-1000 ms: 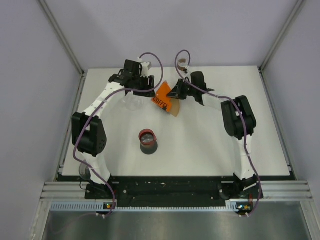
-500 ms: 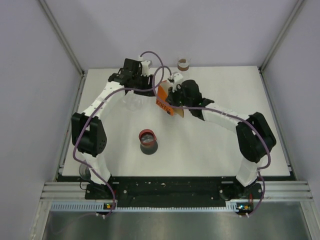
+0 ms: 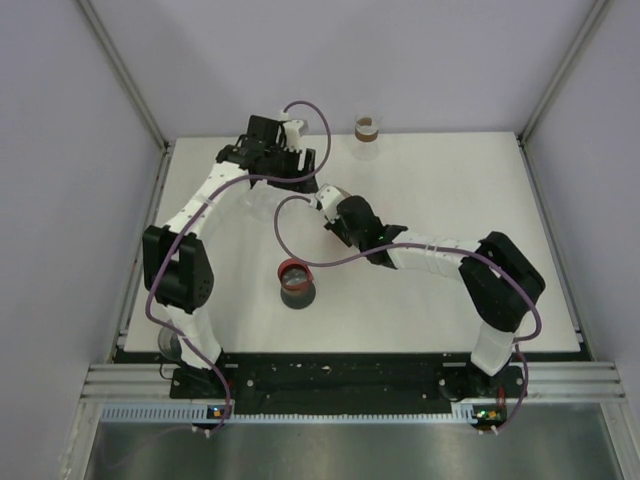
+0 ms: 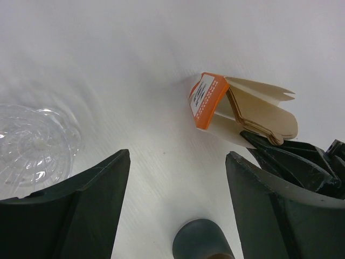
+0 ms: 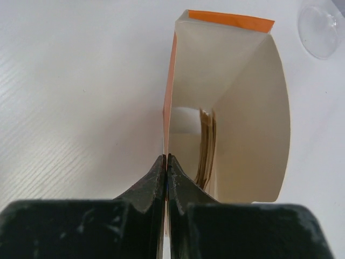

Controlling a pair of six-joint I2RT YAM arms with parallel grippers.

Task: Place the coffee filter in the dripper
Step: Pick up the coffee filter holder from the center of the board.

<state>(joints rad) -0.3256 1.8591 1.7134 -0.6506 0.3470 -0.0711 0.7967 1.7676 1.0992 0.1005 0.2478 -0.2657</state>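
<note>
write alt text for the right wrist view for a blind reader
The right gripper is shut on the side wall of an open orange-and-white filter box. Brown paper filters stand stacked inside it, and part of a clear jar shows at the top right on the white table.

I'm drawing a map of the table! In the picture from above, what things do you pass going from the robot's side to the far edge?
red cup → dripper → jar
</note>
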